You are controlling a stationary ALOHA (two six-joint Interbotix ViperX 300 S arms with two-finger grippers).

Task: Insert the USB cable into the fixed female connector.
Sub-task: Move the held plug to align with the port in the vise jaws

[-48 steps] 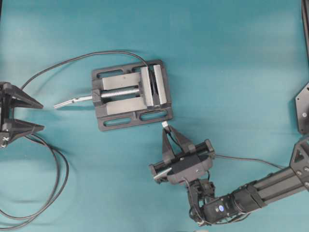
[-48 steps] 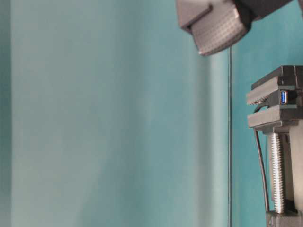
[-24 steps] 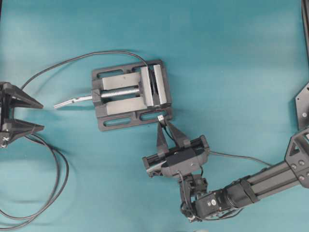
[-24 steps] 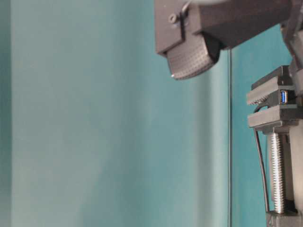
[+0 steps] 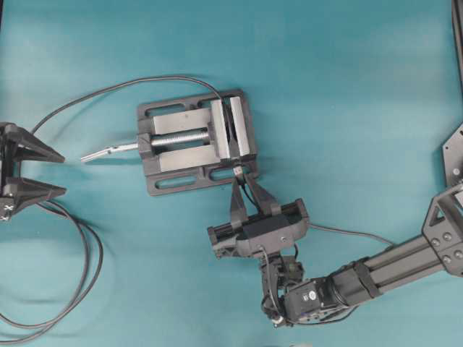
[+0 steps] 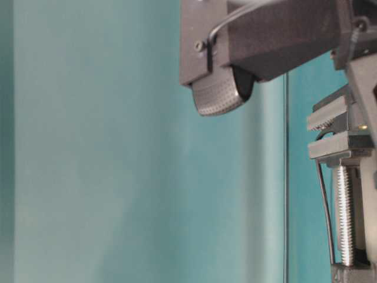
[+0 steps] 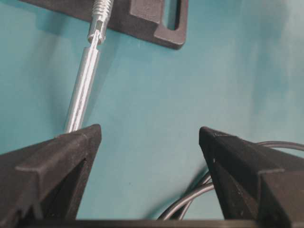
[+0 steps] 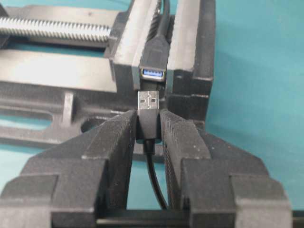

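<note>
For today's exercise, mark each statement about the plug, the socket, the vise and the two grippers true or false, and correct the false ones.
1. The right gripper holds the USB cable by its plug. True.
2. The plug is fully seated in the fixed female connector. False: a small gap remains.
3. The connector is clamped in the vise. True.
4. The left gripper grips the vise's screw handle. False: it is open and empty.

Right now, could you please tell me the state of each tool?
Left tool: open, holding nothing.
Right tool: closed on the USB cable, just short of the fixed female connector.
</note>
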